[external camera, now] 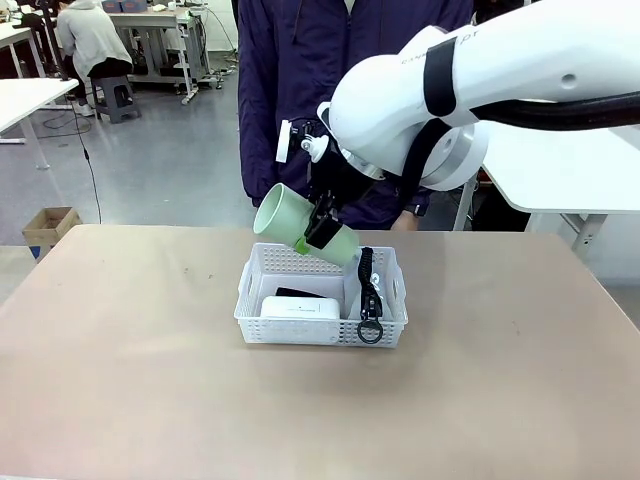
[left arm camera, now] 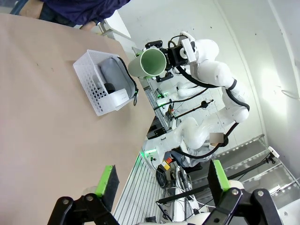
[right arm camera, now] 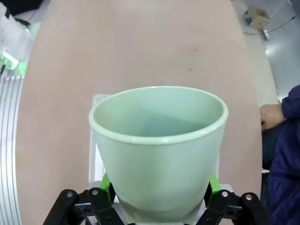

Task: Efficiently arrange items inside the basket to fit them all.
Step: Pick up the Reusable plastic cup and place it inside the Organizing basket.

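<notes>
Right wrist view: the right gripper [right arm camera: 157, 199] clamps the pale green plastic cup [right arm camera: 157, 150] between its jaws, tilted above the white perforated basket [external camera: 322, 325]; the left gripper [left arm camera: 161, 183] stands open, empty.

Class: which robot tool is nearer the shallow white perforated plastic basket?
Right. The right tool holds the pale green cup just above the basket; the left tool waits far off.

Pale green cup [external camera: 300, 225]; white perforated basket [external camera: 300, 325]; grey pouch [left arm camera: 112, 75]; white box [external camera: 298, 307]; beige table [external camera: 130, 380]

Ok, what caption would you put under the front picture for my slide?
Right gripper holds a green cup tilted above the white basket, where a box and pouch already sit.
</notes>
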